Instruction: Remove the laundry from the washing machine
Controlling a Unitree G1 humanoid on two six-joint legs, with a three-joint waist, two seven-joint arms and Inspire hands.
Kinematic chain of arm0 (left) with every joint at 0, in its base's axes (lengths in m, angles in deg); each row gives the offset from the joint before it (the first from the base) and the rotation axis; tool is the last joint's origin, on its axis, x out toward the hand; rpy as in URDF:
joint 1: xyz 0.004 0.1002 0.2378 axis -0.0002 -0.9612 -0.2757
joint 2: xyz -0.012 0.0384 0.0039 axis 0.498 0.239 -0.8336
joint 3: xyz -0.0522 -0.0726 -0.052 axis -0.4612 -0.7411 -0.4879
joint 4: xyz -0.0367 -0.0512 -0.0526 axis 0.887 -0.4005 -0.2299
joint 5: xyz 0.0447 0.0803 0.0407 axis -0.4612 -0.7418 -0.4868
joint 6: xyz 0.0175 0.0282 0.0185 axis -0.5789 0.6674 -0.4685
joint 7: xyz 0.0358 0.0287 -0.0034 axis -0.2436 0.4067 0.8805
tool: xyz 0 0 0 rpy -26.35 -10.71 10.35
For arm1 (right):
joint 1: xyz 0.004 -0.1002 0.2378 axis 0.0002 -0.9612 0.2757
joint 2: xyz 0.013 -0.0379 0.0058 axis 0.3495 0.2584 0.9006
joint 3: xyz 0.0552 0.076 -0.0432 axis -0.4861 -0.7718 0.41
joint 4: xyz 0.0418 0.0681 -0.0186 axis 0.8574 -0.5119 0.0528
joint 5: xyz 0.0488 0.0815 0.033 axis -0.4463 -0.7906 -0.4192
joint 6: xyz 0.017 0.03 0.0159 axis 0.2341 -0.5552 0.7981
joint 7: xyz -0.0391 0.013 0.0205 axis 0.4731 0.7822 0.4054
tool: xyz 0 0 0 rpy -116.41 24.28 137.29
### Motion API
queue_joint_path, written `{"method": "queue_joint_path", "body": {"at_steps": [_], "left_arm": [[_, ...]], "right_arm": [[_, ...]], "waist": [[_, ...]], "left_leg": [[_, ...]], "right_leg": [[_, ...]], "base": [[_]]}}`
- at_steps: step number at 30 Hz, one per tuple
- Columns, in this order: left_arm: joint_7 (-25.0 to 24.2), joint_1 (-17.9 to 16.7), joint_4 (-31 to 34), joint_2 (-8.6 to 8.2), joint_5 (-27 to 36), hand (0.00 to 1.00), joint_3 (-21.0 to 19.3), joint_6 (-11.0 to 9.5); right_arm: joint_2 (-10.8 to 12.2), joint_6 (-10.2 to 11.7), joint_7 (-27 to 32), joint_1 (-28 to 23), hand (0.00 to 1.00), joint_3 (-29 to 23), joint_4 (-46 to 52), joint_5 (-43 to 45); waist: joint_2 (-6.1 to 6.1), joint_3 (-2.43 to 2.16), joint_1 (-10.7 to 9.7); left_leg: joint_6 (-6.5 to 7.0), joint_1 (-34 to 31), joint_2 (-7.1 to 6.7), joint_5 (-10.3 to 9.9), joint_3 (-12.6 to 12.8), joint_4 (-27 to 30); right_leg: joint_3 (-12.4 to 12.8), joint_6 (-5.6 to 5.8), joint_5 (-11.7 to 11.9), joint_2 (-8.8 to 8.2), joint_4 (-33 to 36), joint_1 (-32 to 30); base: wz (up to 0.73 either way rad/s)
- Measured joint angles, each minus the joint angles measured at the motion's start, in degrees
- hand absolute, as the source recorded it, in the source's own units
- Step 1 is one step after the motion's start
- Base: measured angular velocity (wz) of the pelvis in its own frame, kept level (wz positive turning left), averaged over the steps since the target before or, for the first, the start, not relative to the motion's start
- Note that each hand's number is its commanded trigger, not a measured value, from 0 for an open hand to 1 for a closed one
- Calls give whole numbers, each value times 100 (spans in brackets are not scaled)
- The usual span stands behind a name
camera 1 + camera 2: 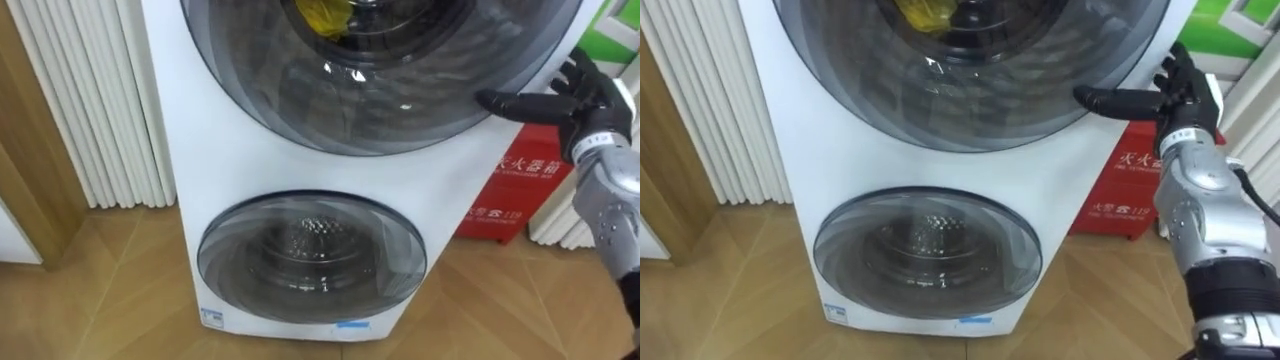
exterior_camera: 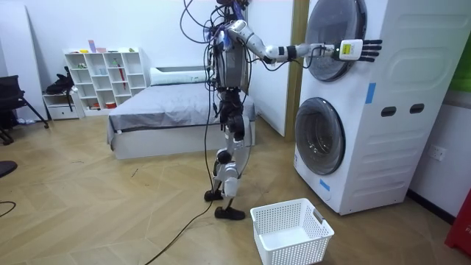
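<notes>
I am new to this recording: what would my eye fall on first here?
First comes the tall white washing machine with two round doors, one above the other, and a yellow item behind the glass of the upper door. Next is the robot's right hand, open, with a straight finger at that door's right edge. On the floor in front of the machine stands a white basket.

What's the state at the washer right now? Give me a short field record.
robot: stands facing the washing machine
upper door: looks shut, yellow cloth behind the glass
lower door: shut
right hand: open, at the upper door's right rim
basket: white, on the floor in front of the machine
red box: on the floor right of the machine
</notes>
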Motion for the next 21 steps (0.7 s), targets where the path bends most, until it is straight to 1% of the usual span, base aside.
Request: {"method": "queue_joint_path", "body": {"at_steps": [1,2,3,4,5,6,7,9,10,11,12,13,16,19,21], "left_arm": [[-21,56,-30,-3,-43,0,76,6],[-21,93,-7,30,-87,0,206,20],[-26,62,-8,41,-93,0,227,31],[-45,34,-74,50,-90,0,223,75],[-53,71,-124,51,-88,0,227,135],[-57,90,-126,51,-83,0,226,141],[-67,135,-124,51,-82,0,224,136],[-82,218,-74,30,-82,0,225,124],[-83,229,-35,-5,-82,0,224,122],[-84,232,-16,-36,-81,0,227,123],[-84,236,-15,-42,-80,0,230,122],[-81,236,-7,-49,-80,0,230,125],[-46,244,14,-46,-79,0,281,138],[-44,205,11,-40,-73,0,461,140],[-44,211,13,-49,-75,0,483,138]], "right_arm": [[-80,-35,31,-1,0,-33,-2,5],[-206,-121,92,-13,0,-93,-5,-1],[-202,-214,111,-10,0,-61,1,6],[-208,-336,124,-2,0,14,35,87],[-208,-344,169,3,0,106,46,121],[-208,-351,208,4,0,130,58,127],[-209,-372,289,4,0,177,139,129],[-207,-405,364,4,0,256,331,121],[-207,-409,352,4,0,347,481,121],[-207,-444,323,4,0,434,674,121],[-203,-481,319,4,0,456,778,122],[-194,-526,319,3,0,495,983,123],[-157,-591,350,3,0,577,1364,112],[-86,-591,496,2,0,608,1392,111],[-18,-591,635,2,0,608,1448,114]], "waist": [[-34,2,-64],[-59,-23,8],[-87,-63,92],[-104,-68,167],[-89,-52,196],[-84,-49,215],[-73,-43,227],[-34,-33,236],[4,-22,240],[43,-29,241],[54,-29,249],[84,-17,272],[126,-20,274],[126,-21,278],[126,-21,277]], "left_leg": [[-74,-379,64,25,3,-395],[123,-645,178,479,288,-558],[145,-585,149,506,394,-544],[143,-476,122,505,350,-553],[139,-396,94,502,245,-590],[136,-380,87,500,230,-600],[133,-397,41,498,233,-611],[127,-441,53,498,240,-642],[115,-444,59,493,245,-644],[101,-442,63,482,244,-648],[97,-441,63,480,243,-651],[89,-442,72,473,251,-651],[88,-439,80,474,251,-642],[88,-429,82,475,248,-640],[87,-436,83,475,244,-629]], "right_leg": [[200,32,-17,-62,52,-37],[193,317,-211,-142,227,-136],[179,378,-263,-181,256,-148],[-9,384,-268,-168,266,-99],[-200,372,-248,-172,243,-35],[-252,367,-244,-173,228,-18],[-314,366,-245,-174,182,-13],[-364,352,-254,-160,183,-75],[-400,346,-257,-158,184,-84],[-487,341,-260,-160,186,-91],[-506,334,-263,-160,189,-93],[-509,332,-263,-156,194,-86],[-516,324,-258,-151,212,-82],[-517,322,-257,-148,219,-50],[-527,322,-257,-146,217,-50]], "base": [[32],[8],[-40],[-50],[-31],[-7],[0],[-3],[-10],[-9],[-8],[-6],[-1],[0],[0]]}}
